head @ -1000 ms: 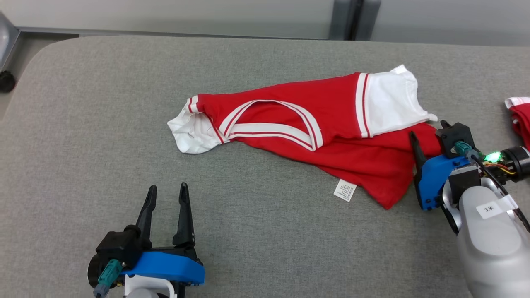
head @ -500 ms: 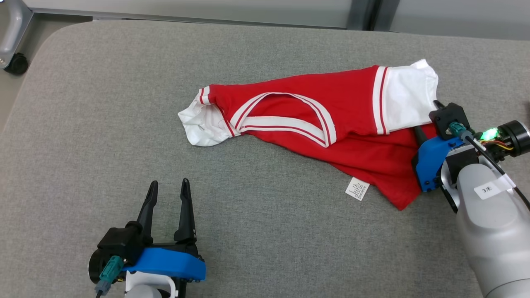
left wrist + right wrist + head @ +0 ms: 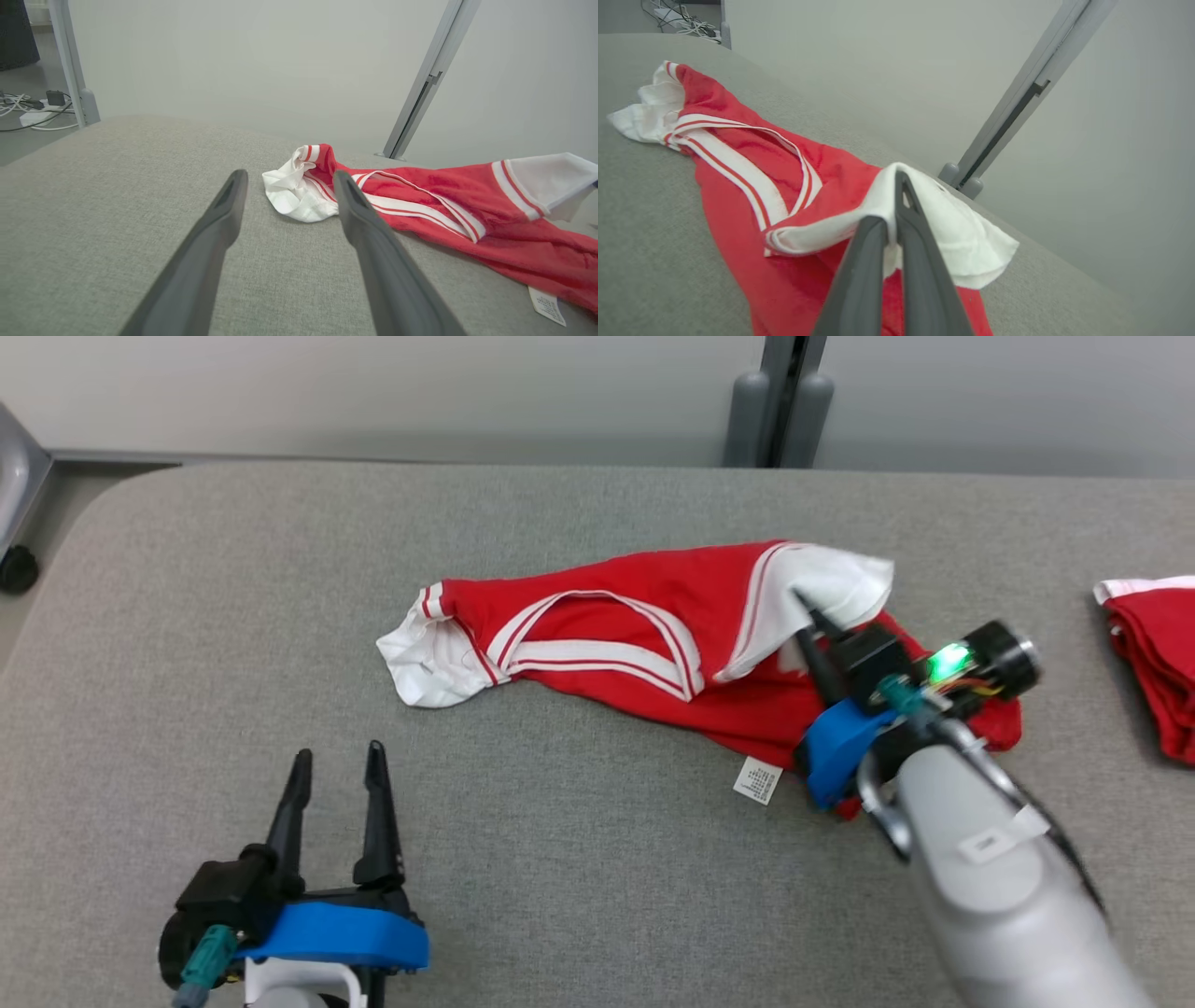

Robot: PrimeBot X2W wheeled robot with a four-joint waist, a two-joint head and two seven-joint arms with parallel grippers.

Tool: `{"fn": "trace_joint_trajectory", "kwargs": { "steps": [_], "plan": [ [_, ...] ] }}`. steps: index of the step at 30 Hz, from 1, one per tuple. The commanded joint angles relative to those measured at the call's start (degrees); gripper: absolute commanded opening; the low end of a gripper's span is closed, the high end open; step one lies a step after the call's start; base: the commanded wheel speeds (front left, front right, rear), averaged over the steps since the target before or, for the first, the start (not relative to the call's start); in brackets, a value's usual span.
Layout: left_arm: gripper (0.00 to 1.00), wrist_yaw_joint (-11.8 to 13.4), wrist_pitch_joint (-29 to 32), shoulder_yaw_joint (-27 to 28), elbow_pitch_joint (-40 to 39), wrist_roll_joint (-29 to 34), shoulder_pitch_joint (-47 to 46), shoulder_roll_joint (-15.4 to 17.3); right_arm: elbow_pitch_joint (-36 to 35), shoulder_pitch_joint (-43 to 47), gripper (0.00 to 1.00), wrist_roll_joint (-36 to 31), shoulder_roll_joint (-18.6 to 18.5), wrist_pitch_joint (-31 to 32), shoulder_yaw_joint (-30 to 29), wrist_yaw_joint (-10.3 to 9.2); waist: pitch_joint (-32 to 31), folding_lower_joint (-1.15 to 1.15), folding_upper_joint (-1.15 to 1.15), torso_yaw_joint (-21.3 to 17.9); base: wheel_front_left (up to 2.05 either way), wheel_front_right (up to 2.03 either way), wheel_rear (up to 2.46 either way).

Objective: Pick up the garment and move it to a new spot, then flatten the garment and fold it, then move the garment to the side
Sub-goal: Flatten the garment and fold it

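Left hand (image 3: 338,754): hovering low over grey worktop (image 3: 597,896), fingers spread, gripping nothing.
Red jersey (image 3: 653,579), white sleeves: lying ahead and right of it.
Right hand (image 3: 805,616): pinching closed on jersey's white sleeve (image 3: 845,581).
Second red garment (image 3: 1153,653): lying well right of that hand.

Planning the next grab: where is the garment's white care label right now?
In the head view, the care label lies on the grey surface at the red garment's near hem, just left of the right gripper.
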Motion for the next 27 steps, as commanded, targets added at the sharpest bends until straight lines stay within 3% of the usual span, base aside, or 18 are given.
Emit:
{"fn": "trace_joint_trajectory", "kwargs": {
  "steps": [1, 7, 11, 16, 26, 27],
  "plan": [
    [1.00, 0.25, -0.28, 0.83, -0.60, 0.32, 0.56, 0.49, -1.30, 1.52, 0.00, 1.71, 0.52, -0.32, 2.39, -0.01, -1.42, 0.00, 0.00, -0.93, 0.00, 0.00, 0.00],
    [1.00, 1.31, -0.28, 4.04, -3.07, 0.09, 1.68, 2.16, -11.43, 5.97, 0.00, 14.16, 0.79, 3.95, 20.56, -0.01, -4.56, 0.00, 0.00, -0.52, 0.00, 0.00, 0.00],
    [1.00, 2.32, -0.28, 6.09, -4.91, -0.28, 2.57, 3.70, -18.78, 7.84, 0.00, 21.06, 0.69, 8.47, 28.75, -0.01, -5.95, 0.00, 0.00, 0.31, 0.00, 0.00, 0.00],
    [1.00, 3.11, 0.11, 7.76, -6.51, -0.37, 3.29, 5.49, -22.90, 9.83, 0.00, 26.18, 0.71, 11.51, 34.92, -0.01, -6.57, 0.00, 0.00, 1.75, 0.00, 0.00, 0.00],
    [1.00, 3.18, 0.56, 6.17, -6.91, -0.34, 3.06, 5.04, -20.05, 11.09, 0.00, 29.95, 0.73, 13.70, 41.39, -0.01, -6.44, 0.00, 0.00, 3.12, 0.00, 0.00, 0.00],
    [1.00, 3.08, 0.56, 5.95, -6.80, -0.24, 2.82, 5.02, -19.62, 10.98, 0.05, 29.76, 0.74, 13.71, 41.40, -0.01, -6.40, 0.00, 0.00, 3.14, 0.00, 0.00, 0.00]
  ]
}}
